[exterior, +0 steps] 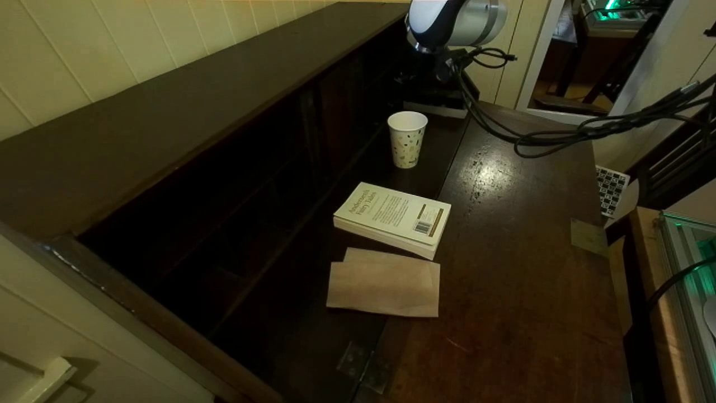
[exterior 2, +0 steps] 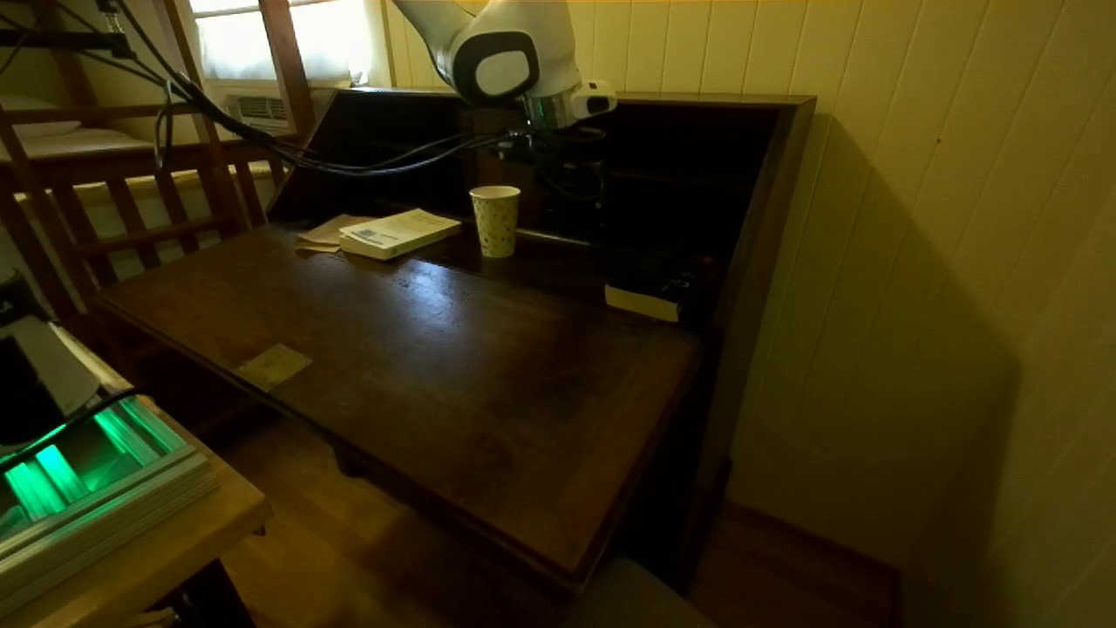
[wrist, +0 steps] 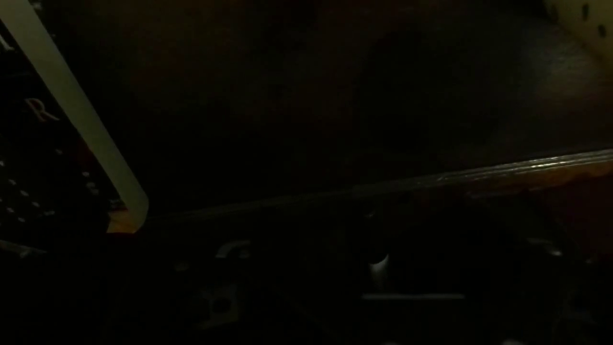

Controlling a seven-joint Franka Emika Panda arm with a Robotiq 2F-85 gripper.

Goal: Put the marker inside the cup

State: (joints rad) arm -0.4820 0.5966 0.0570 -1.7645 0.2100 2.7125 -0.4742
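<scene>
Cup (exterior: pixel 406 140) stands clear of white book (exterior: pixel 396 215) edges; jaws too dark to tell if closed.

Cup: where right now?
In an exterior view, the cup stands upright on the desk, just right of the white book and left of the dark book; in the wrist view, only part shows, at top right.

Walls (exterior 2: pixel 915 218) of cream upright boards in both exterior views, dim and yellowish. Dark wooden desk (exterior 2: pixel 779 218) against them; opens into deep shadow at the back, gleams in one patch on the brown worktop (exterior 2: pixel 523 392). In an exterior view, a bright window (exterior 2: pixel 235 44) above a grilled unit (exterior 2: pixel 261 112), near slatted wooden rails (exterior 2: pixel 157 234); lower down, a wooden floor (exterior 2: pixel 349 515) and a side table (exterior 2: pixel 228 501) with green light (exterior 2: pixel 52 478). In an exterior view, a white frame (exterior: pixel 541 56) against the same boards. Wrist view largely dark.
</scene>
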